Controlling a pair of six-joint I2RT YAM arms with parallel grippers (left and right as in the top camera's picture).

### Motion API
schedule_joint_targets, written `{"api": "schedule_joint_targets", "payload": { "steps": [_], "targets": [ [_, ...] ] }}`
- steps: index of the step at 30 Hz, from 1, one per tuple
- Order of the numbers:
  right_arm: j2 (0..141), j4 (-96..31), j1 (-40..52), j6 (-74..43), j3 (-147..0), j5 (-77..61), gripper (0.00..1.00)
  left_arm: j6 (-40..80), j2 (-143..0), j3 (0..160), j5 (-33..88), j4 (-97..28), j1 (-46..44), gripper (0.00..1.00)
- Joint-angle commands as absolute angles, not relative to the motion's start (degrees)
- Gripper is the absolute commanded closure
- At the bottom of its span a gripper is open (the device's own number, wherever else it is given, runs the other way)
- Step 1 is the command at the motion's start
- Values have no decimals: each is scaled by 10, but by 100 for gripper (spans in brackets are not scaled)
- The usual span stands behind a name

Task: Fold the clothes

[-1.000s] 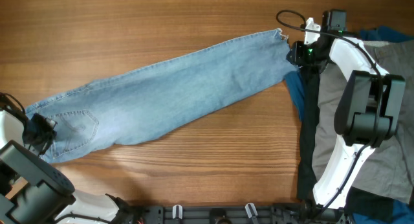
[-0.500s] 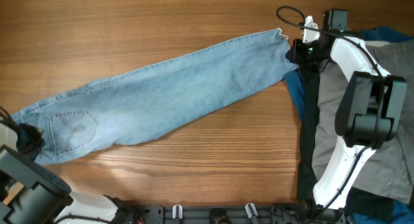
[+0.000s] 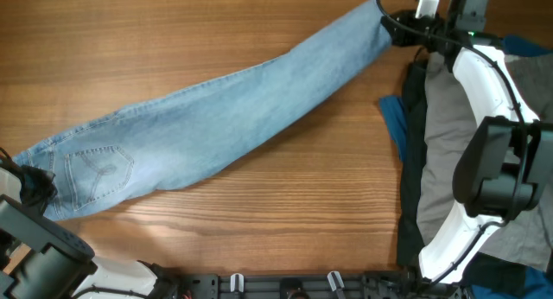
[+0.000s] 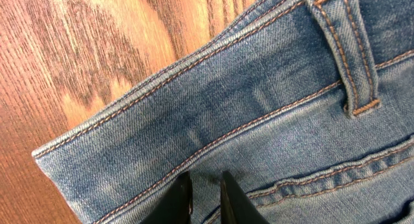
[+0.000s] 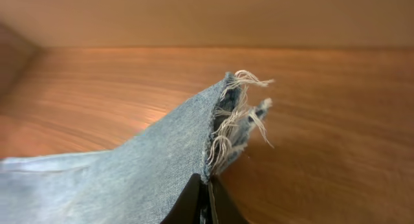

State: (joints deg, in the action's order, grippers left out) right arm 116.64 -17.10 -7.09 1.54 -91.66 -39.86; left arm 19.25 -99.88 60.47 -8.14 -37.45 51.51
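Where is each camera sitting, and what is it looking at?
Overhead: above the table, looking straight down at the jeans; left arm and right arm show.
Left wrist: on the left arm, looking down at the waistband; left claw tips show.
Right wrist: on the right arm, looking low across the table; right claw pinches the frayed hem.
Shared: all three see the jeans.

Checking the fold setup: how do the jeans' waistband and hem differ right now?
The waistband lies flat on the table; the hem is lifted off it, pinched in the right end effector. The waistband is neatly stitched in orange thread; the hem is frayed. Both are light-blue denim of the same jeans.
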Motion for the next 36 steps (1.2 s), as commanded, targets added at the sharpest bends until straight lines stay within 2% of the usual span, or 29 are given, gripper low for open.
{"api": "schedule_joint_targets", "payload": {
  "steps": [1, 5, 7, 9, 11, 12, 14, 15, 16, 17, 18, 20, 22, 23, 30, 36],
  "targets": [
    [1152, -175, -73, 11, -932, -394, 96, 200, -1003, 600, -95, -372, 519, 84],
    [1153, -222, -73, 9, -932, -334, 96, 200, -1003, 600, -95, -371, 519, 84],
    [1153, -261, -73, -15, -932, -278, 92, 200, -1003, 600, -95, -370, 519, 83],
    [1153, -276, -73, -14, -932, -274, 96, 200, -1003, 600, -90, -369, 519, 83],
    [1153, -276, -71, -11, -932, -275, 96, 200, -1003, 600, -80, -368, 519, 83],
    [1153, -277, -69, -11, -932, -274, 88, 200, -1003, 600, -78, -368, 519, 83],
    [1153, -283, -67, -11, -932, -274, 95, 200, -1003, 600, -77, -368, 519, 83],
    [1153, -284, -66, -11, -931, -274, 95, 200, -1003, 600, -78, -368, 519, 83],
    [1153, -284, -66, -11, -931, -274, 84, 200, -1003, 600, -77, -368, 519, 83],
    [1153, -287, -66, -11, -931, -274, 87, 200, -1003, 600, -77, -368, 519, 82],
    [1153, -291, -66, -11, -931, -274, 96, 200, -1003, 600, -78, -368, 519, 82],
    [1153, -296, -66, -11, -931, -262, 96, 200, -1003, 600, -77, -368, 519, 81],
    [1160, -296, -66, -11, -931, -218, 74, 200, -1003, 600, -77, -368, 519, 81],
    [1169, -294, -66, -10, -931, -197, 71, 200, -1003, 600, -77, -368, 519, 81],
    [1269, -277, -66, 29, -931, -196, 59, 200, -1003, 600, -69, -368, 519, 80],
    [1278, -272, -66, 30, -931, -217, 58, 200, -1003, 600, -69, -366, 519, 80]
  ]
}}
